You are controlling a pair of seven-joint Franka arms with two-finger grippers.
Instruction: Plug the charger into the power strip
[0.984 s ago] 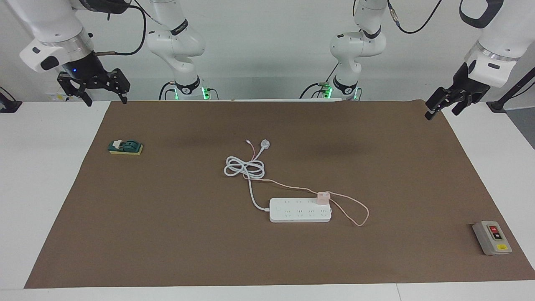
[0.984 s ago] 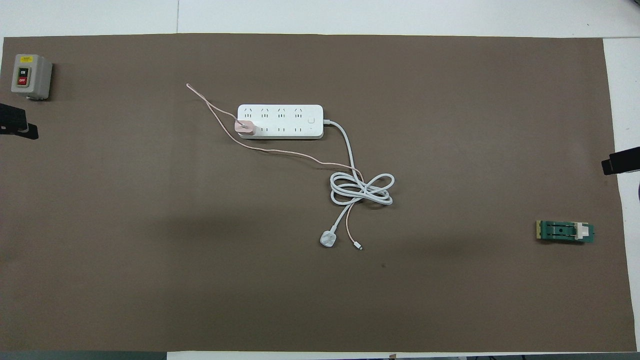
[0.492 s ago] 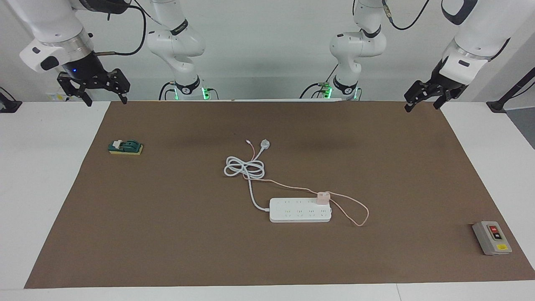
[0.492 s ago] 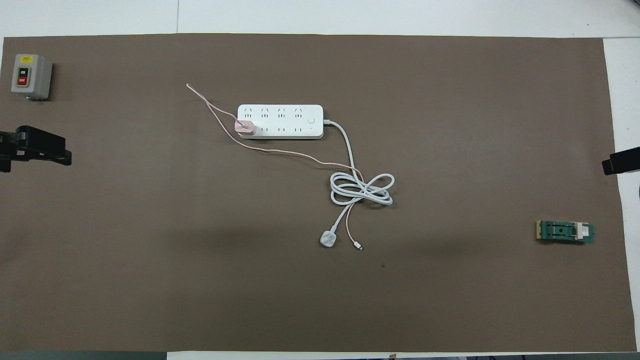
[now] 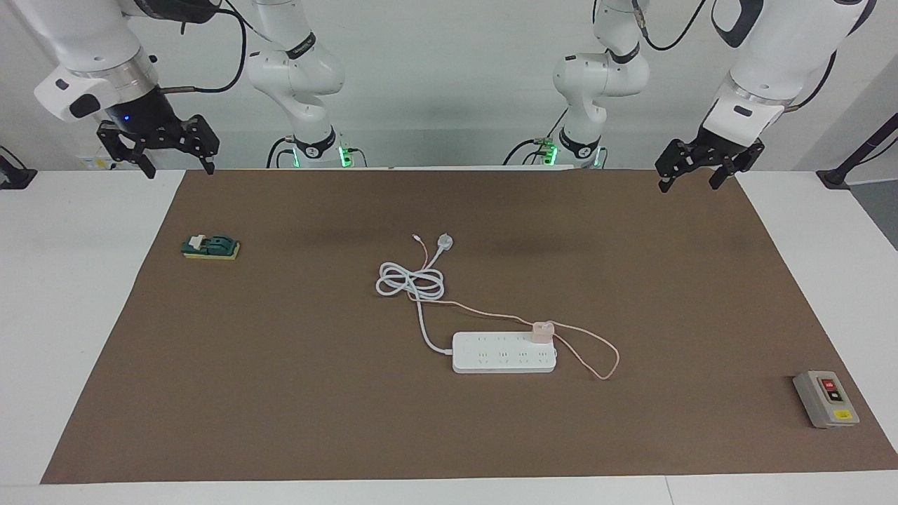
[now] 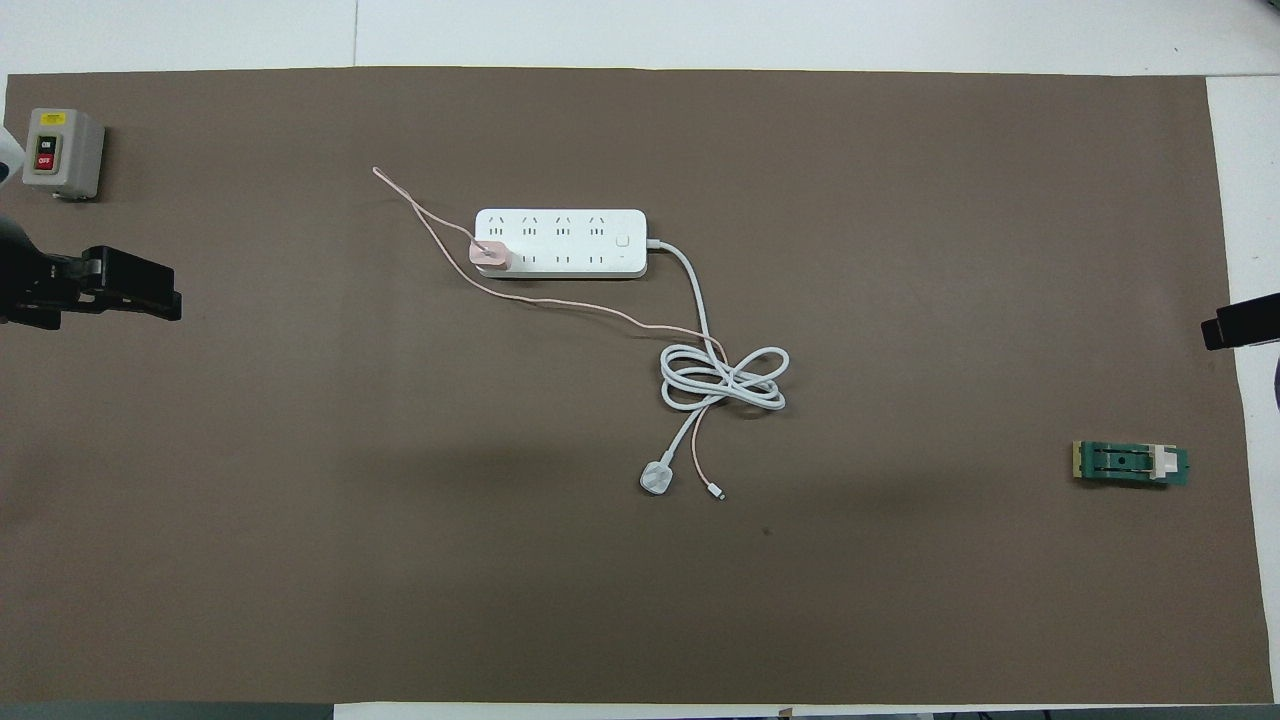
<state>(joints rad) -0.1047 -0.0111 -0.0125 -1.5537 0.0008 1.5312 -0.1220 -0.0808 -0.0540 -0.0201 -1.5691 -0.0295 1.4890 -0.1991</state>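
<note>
Left gripper (image 5: pixel 689 170) swung inward, pale-pink cube charger (image 5: pixel 542 332) seated on white power strip (image 5: pixel 504 353)

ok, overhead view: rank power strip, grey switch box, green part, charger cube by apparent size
1. power strip, clearly largest
2. green part and grey switch box: look much alike, so no ranking between them
3. charger cube, smallest; it sits on the strip's end socket toward the left arm's end.
</note>
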